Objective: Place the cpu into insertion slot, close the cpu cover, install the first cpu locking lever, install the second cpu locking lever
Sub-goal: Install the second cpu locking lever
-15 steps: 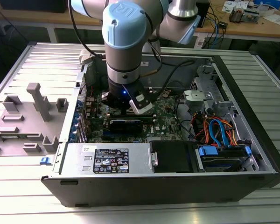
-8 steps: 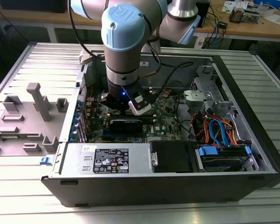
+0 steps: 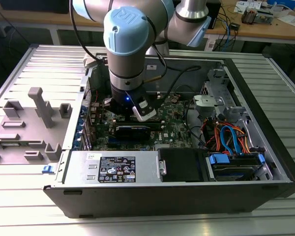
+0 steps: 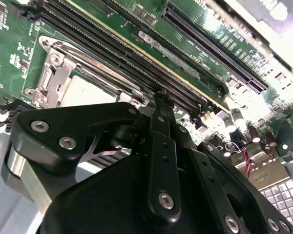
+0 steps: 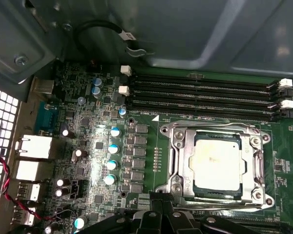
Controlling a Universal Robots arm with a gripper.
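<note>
The arm reaches down into an open computer case (image 3: 265,147) that lies on a ribbed metal counter (image 3: 19,196). The claw (image 3: 143,112) hangs low over the green motherboard (image 3: 179,129), just above the board's middle region.

In the first wrist view the cpu (image 5: 218,163) sits flat inside the insertion slot (image 5: 172,181), its pale silver top showing through the square cut-out of the cpu cover (image 5: 183,163). The cover lies down over the chip and frames it on all sides. The socket lies just ahead of the claw's black linkage (image 5: 161,219), close to it, with no contact visible.

In the second wrist view the claw (image 4: 158,100) appears as black jointed links with one narrow finger (image 4: 161,126) pointing towards the board beside the socket. The cpu (image 4: 85,92) and its cover (image 4: 51,73) sit just past the claw body on one side; four long black memory slots (image 4: 136,63) run beyond the fingertip. The claw is fully shut; nothing is seen held in it.

Beside the socket in the first wrist view stands a row of blue-topped capacitors (image 5: 112,156), farther from the claw than the socket's near edge. A grey moulded fixture tray (image 3: 29,123) rests on the counter, well apart from the claw, on the exterior view's left.
</note>
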